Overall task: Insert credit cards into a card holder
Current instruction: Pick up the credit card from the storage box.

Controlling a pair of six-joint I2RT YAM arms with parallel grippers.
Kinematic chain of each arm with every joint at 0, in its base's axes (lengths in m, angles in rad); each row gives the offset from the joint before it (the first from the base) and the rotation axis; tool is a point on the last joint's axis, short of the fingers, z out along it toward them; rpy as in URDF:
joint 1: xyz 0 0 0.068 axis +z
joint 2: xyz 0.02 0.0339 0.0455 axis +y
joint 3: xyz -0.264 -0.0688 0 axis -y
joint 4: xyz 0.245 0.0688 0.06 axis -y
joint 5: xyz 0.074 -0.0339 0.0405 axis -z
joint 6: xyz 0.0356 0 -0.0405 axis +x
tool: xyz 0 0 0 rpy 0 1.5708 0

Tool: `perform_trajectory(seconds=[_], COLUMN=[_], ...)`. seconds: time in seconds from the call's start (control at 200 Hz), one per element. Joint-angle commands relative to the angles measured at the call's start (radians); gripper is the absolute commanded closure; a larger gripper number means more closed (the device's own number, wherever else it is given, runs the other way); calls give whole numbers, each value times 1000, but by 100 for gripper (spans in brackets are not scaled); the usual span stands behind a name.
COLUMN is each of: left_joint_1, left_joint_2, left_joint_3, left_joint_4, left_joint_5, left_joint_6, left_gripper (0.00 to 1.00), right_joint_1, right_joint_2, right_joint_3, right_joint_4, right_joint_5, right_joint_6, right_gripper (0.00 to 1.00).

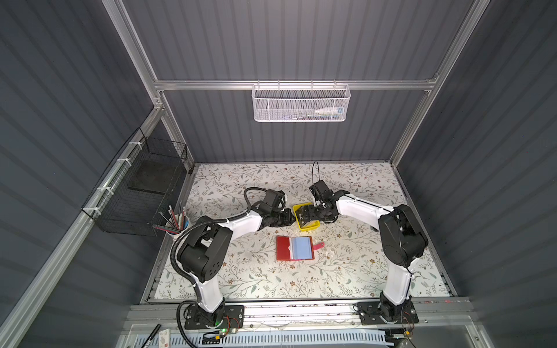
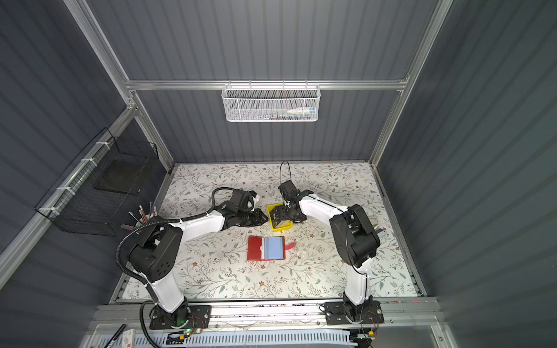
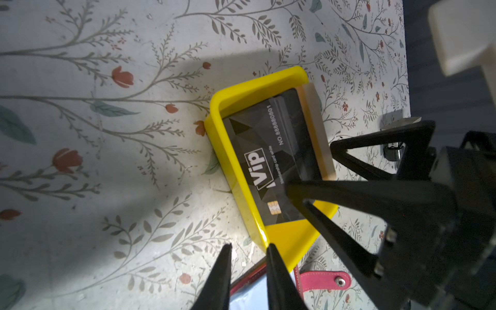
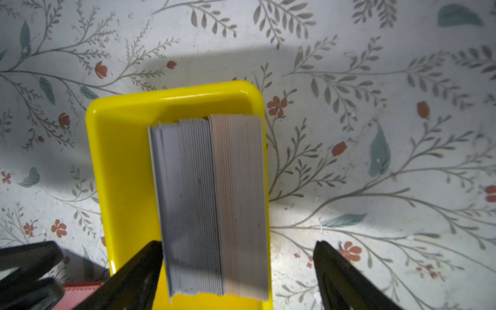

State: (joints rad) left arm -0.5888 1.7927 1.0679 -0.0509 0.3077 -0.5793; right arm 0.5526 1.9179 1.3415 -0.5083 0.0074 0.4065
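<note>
One stack of credit cards [image 4: 209,201] stands on edge in the yellow tray [image 4: 120,161], so my right end effector [image 4: 236,249] is spread astride it, likely to pinch one off. My left end effector [image 3: 249,248], slightly parted, holds nothing. The card holder [image 1: 295,247] lies open nearby.

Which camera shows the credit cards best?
The right wrist view: the stack of credit cards stands on edge, close and sharp. The left wrist view shows the front card face-on; in both top views it is a tiny grey patch.

The left gripper [image 3: 249,247] and right gripper [image 4: 239,243] crowd the yellow tray [image 1: 313,226]; the table [image 1: 241,271] near the card holder [image 1: 284,248] seems open.
</note>
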Motion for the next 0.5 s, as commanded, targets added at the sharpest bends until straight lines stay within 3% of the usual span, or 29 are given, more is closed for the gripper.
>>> perform_trajectory(seconds=[0.0,0.325,0.495], left_joint_1=[6,6,6], left_joint_2=[-25,-12,-7], left_joint_3=[-14,3,10], left_joint_4=[11,35,36], left_joint_5=[14,72,75], left_joint_6=[-8,-21,-23], left_gripper=[75,75,75], right_joint_1=[-3,-2,-2], right_joint_2=[19,-10,-29], right_joint_3=[29,8,-2], right_joint_4=[-42,-14,-22], right_joint_5=[52,-1,39], right_joint_6=[-8,-17,-17], right_gripper=[11,11,11])
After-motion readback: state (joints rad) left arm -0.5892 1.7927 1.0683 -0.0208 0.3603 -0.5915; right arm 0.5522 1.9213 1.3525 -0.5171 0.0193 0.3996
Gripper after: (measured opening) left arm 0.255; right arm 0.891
